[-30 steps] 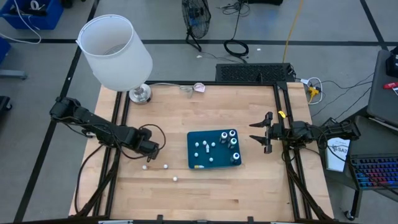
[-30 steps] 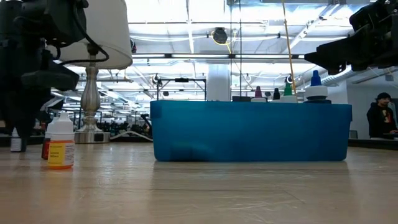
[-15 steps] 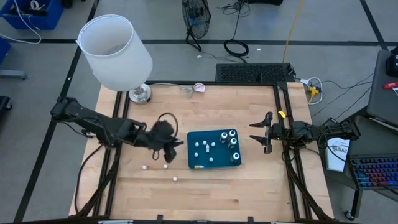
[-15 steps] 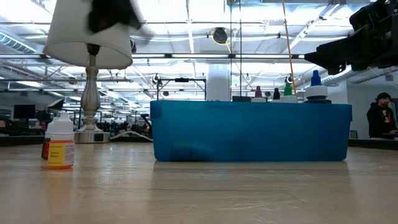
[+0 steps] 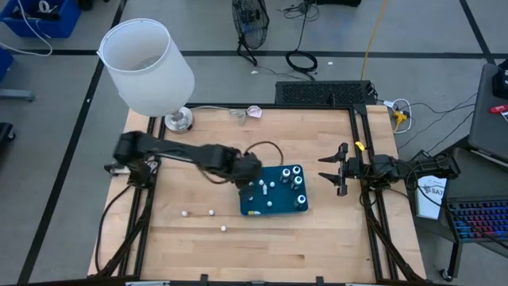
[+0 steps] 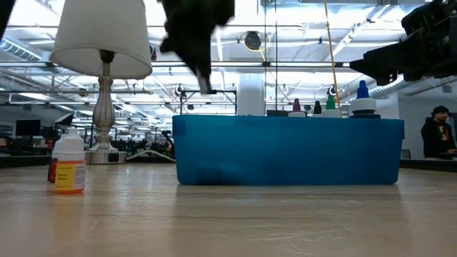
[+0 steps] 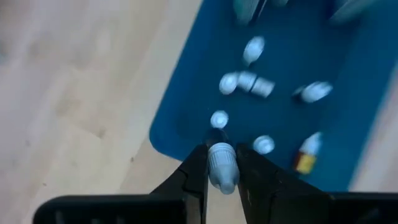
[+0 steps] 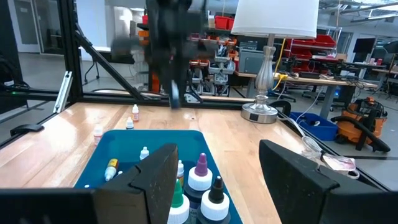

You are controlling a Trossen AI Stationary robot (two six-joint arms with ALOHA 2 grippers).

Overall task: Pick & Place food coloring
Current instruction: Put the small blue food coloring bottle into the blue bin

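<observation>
My left gripper is above the left edge of the teal-blue tray, shut on a small white-capped food coloring bottle. Several small bottles lie on the tray, and a few with coloured caps stand at its right side. Three more small bottles stand on the table left of the tray; the low view shows one with a yellow label. My right gripper is open and empty, right of the tray. My left gripper pinches the small bottle between its two fingers, one on each side of its body just behind the white cap. The cap points back toward the palm. The bottle is lifted clear, over the tray's left edge.
A lamp with a white shade stands at the table's far left corner, its metal foot on the wood. A small pink-and-clear item lies at the far edge. Bare wood lies in front of the tray.
My left gripper has risen from the table's left part and swung toward the right, to the tray's left edge, carrying the small bottle clear of the table. The three loose bottles on the table have stayed put.
</observation>
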